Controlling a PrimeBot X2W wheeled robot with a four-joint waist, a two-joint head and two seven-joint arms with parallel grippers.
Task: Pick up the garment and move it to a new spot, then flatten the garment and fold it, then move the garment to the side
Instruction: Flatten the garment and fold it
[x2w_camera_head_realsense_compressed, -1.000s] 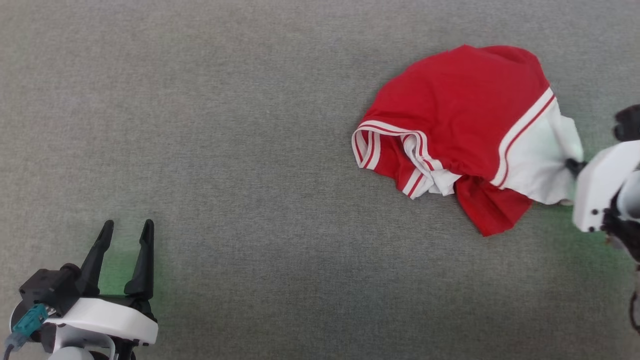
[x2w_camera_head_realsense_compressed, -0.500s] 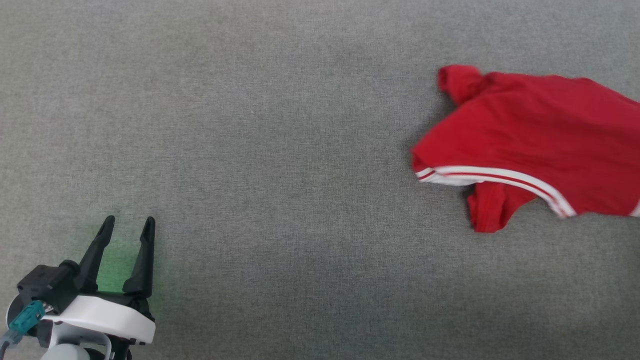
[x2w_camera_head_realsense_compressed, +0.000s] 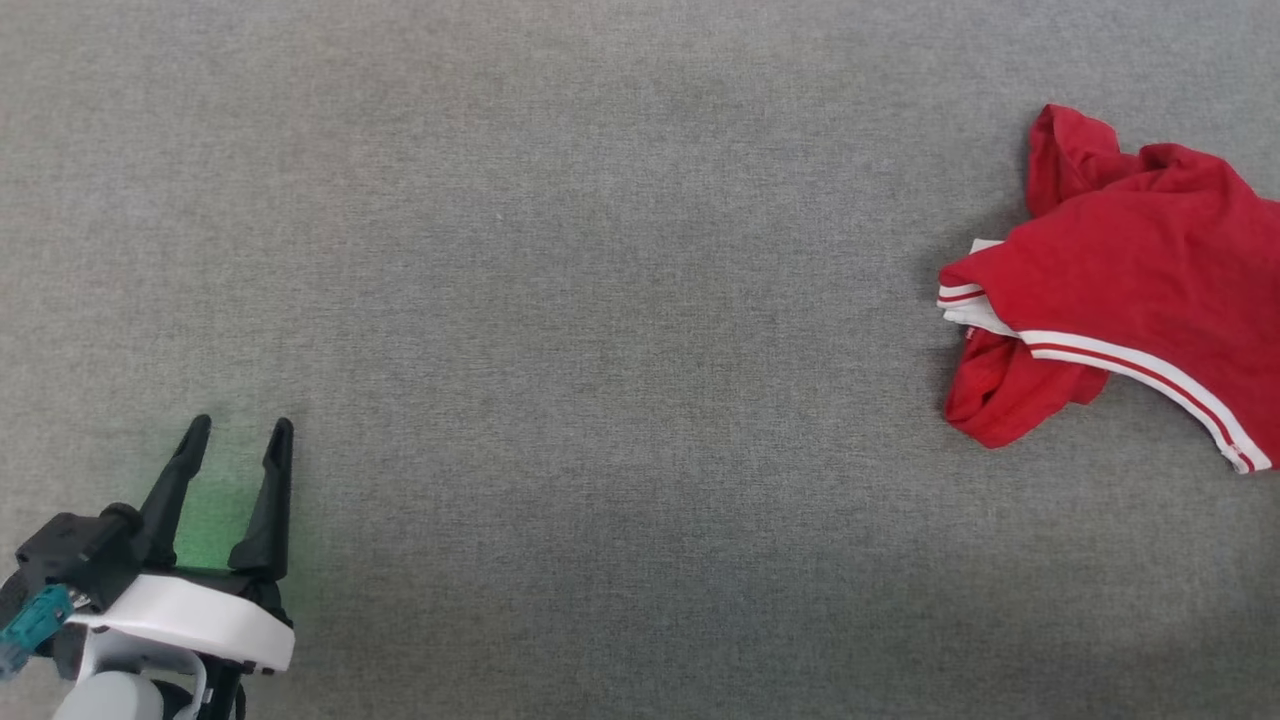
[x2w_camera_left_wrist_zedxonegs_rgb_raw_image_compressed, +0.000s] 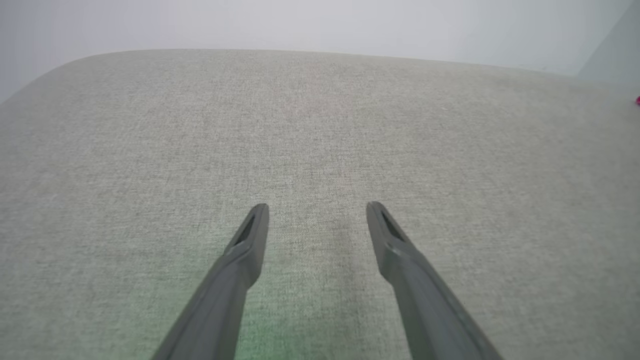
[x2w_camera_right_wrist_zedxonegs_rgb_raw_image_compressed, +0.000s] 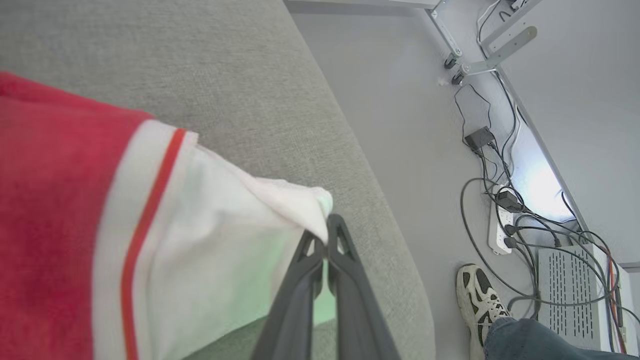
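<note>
Our left gripper (x2w_camera_head_realsense_compressed: 241, 428), two long dark tapered fingers on a white rounded wrist housing (x2w_camera_head_realsense_compressed: 185, 622), sits at the lower left of the head view, fingers pointing up and spread apart. Our right gripper (x2w_camera_right_wrist_zedxonegs_rgb_raw_image_compressed: 327, 235), seen from its own wrist: dark fingers pressed together, tips pinching the white sleeve edge of the red-and-white jersey garment (x2w_camera_right_wrist_zedxonegs_rgb_raw_image_compressed: 200, 225).

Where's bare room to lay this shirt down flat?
The middle of the grey woven fabric surface is bare, from the open left gripper to the crumpled red T-shirt with striped white trim. Crowded only at the right edge, where the right gripper pinches its white sleeve.
</note>
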